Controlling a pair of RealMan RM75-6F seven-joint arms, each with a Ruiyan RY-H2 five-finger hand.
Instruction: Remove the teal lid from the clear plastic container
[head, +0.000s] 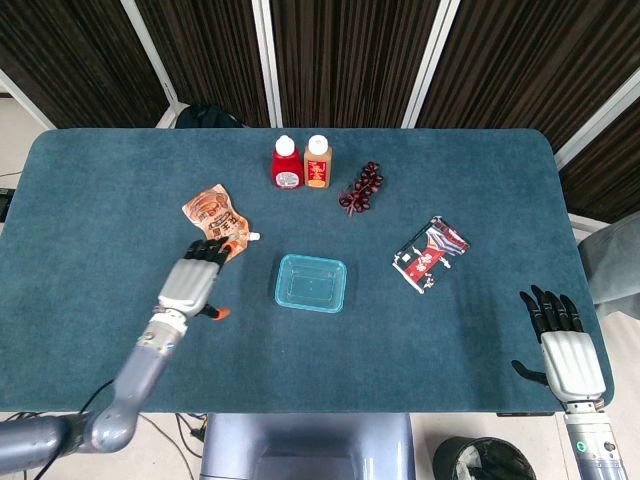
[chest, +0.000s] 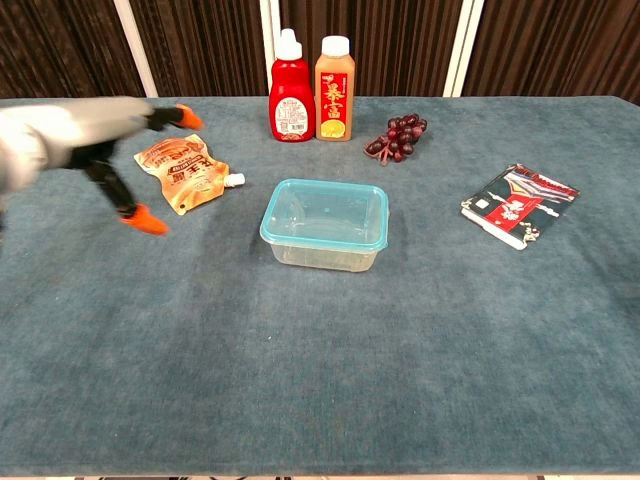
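My left robot hand (head: 190, 283) reaches out over the worktop (head: 100, 220), arm extended, fingers spread and holding nothing, thumb out to the side. My right robot hand (head: 568, 350) rests back at the near edge, fingers apart, empty.

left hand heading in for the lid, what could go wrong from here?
1. The left hand hangs right over the orange spout pouch; its sweep may snag or drag the pouch.
2. The clear container stands free, its teal lid on. The right hand is at the table's near right corner, bracing nothing, so a one-handed pull would likely lift or slide the whole box.
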